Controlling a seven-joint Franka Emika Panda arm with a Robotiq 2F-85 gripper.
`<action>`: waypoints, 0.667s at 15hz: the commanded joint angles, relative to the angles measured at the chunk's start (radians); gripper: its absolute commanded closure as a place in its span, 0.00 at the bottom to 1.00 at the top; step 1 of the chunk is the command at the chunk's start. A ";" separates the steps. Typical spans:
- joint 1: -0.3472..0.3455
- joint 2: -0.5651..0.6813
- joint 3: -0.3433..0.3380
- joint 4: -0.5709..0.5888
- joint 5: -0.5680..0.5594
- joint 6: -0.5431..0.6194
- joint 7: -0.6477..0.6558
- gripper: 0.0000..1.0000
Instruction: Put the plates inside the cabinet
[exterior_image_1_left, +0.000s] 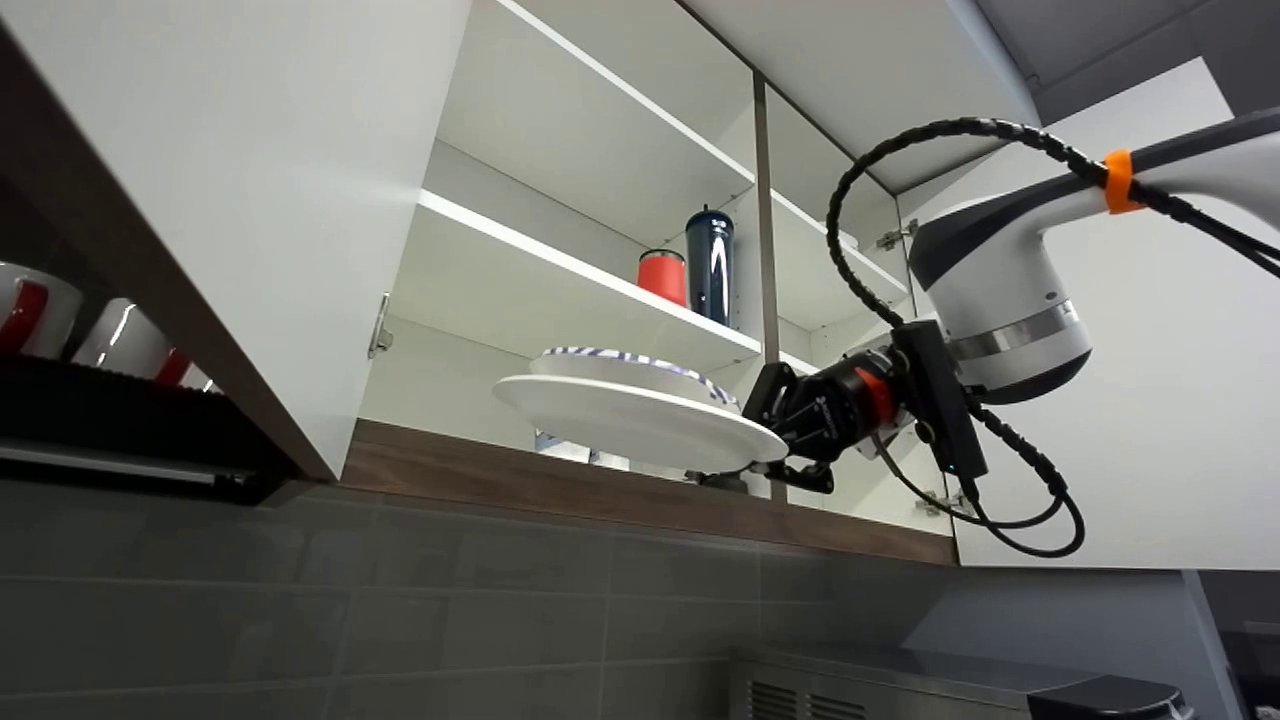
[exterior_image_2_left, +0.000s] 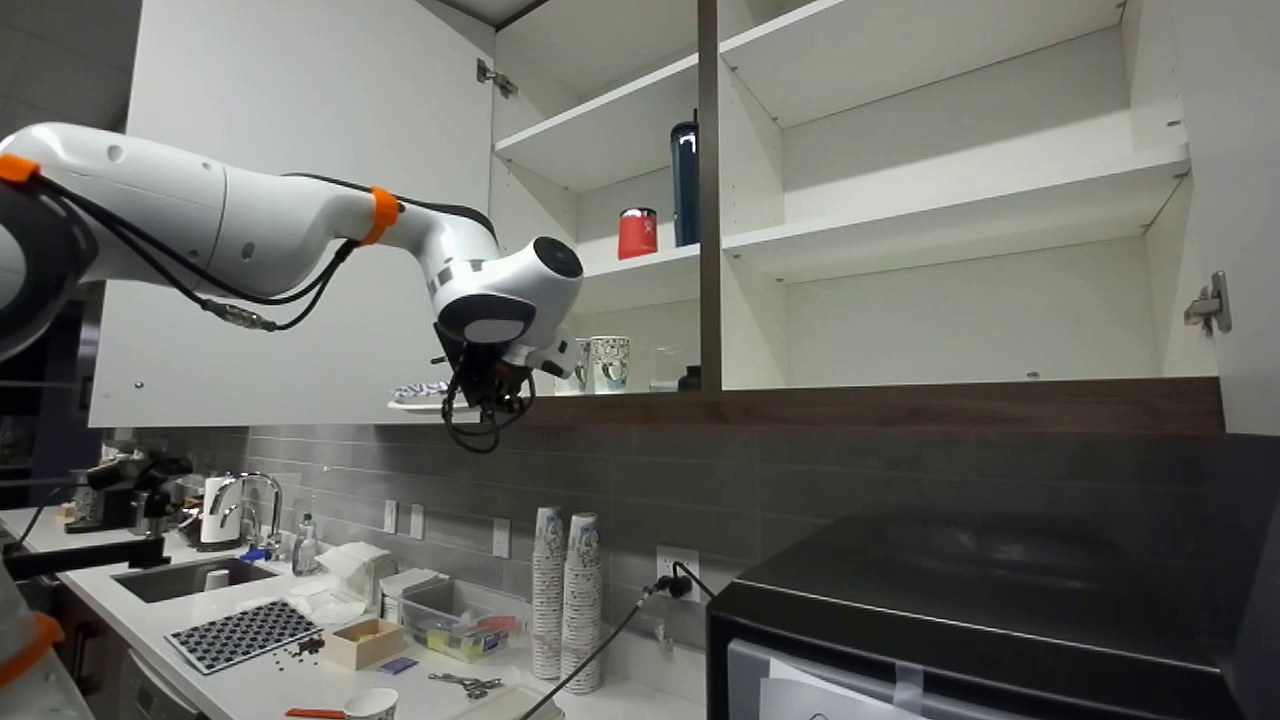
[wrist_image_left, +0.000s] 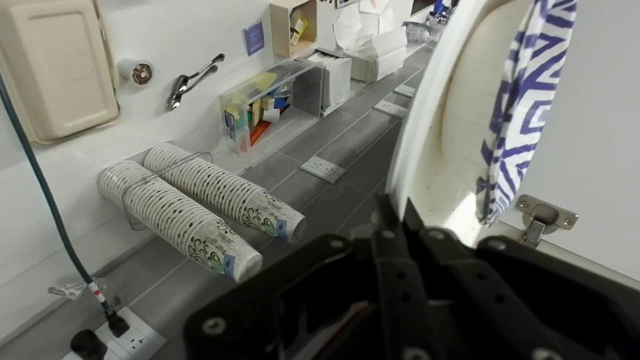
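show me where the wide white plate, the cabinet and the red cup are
wide white plate (exterior_image_1_left: 640, 424): in an exterior view, on its underside
cabinet (exterior_image_2_left: 960, 405): in an exterior view, on its brown bottom edge
red cup (exterior_image_2_left: 637, 236): in an exterior view, on the side of its body

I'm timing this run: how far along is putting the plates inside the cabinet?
Done: the cabinet stands open and the white plate is lifted. In hand: the gripper is shut on its rim, with the purple-patterned dish riding on top. Left: both hang outside the cabinet, in front of its open door, so they probably need moving in, setting down and releasing.
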 joint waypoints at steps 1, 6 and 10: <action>0.008 0.006 0.008 0.053 -0.010 -0.002 0.079 0.99; 0.006 0.021 0.050 0.100 -0.031 0.077 0.160 0.99; 0.011 0.044 0.089 0.130 -0.068 0.157 0.223 0.99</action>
